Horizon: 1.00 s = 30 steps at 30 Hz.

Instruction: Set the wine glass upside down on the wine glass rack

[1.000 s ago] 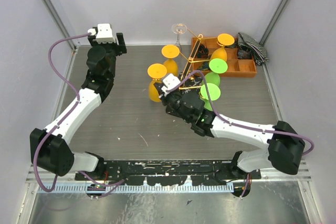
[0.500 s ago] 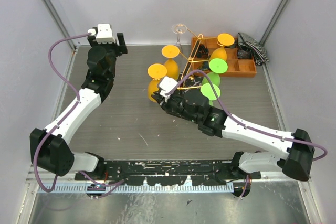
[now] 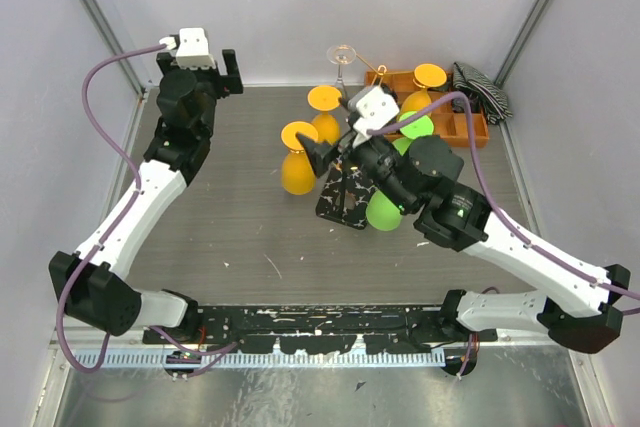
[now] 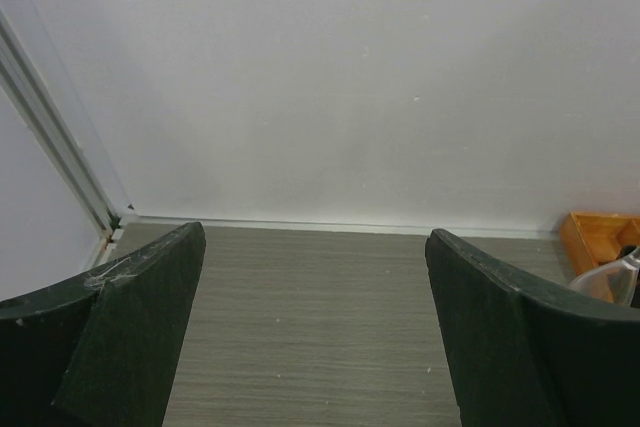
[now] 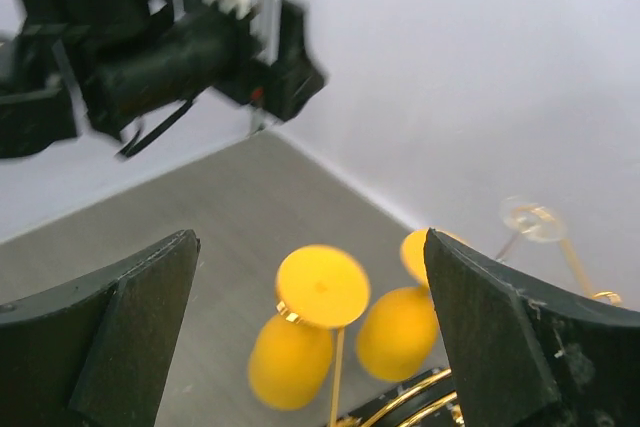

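Note:
The wine glass rack [image 3: 340,197], gold wire on a black-and-white marbled base, stands mid-table. Two orange wine glasses [image 3: 297,169] hang from it upside down on the left, and green ones [image 3: 384,211] on the right. A clear glass [image 3: 343,55] shows at its far end. My right gripper [image 3: 330,144] hovers open above the rack's left side and holds nothing. In the right wrist view the orange glasses [image 5: 292,357] sit below and between the right gripper's [image 5: 310,242] fingers. My left gripper [image 3: 222,75] is open and empty at the far left, by the back wall. The left wrist view shows my left gripper [image 4: 315,242] over bare tabletop.
An orange compartment tray [image 3: 462,125] lies at the back right with another orange glass [image 3: 424,89] hanging from the rack in front of it. A striped cloth [image 3: 482,89] lies beside the tray. White walls close in the back and sides. The tray's corner [image 4: 600,232] shows at the right edge of the left wrist view.
My right gripper went from shut to wide open and rose up and back from the rack's front, uncovering the base. The left gripper opened a little wider and shifted slightly.

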Each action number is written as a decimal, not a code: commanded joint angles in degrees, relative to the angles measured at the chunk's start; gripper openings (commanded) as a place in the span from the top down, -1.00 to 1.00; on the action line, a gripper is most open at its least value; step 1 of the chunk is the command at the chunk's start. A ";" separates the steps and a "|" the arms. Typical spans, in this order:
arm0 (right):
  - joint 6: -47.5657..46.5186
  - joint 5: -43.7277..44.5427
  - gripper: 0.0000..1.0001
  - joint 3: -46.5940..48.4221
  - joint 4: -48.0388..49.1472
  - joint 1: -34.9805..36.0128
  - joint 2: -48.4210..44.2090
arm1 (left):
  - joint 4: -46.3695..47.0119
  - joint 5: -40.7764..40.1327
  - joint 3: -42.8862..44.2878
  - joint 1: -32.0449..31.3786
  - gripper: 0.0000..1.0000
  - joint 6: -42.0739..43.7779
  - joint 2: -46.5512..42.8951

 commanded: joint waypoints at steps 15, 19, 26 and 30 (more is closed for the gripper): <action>-12.31 16.52 -1.00 12.35 4.39 0.22 8.05 | -7.20 0.63 5.63 0.32 -0.96 -0.71 0.48; -13.82 14.40 -1.00 10.29 6.55 0.22 6.57 | -7.29 0.63 5.92 0.30 -0.96 -0.70 0.76; -15.28 12.26 -1.00 7.04 9.04 0.27 4.42 | -7.38 0.38 5.92 0.31 -0.96 -0.85 0.75; -15.74 12.71 -1.00 7.38 8.54 0.25 4.96 | -7.29 0.19 6.04 0.31 -0.96 -0.71 0.85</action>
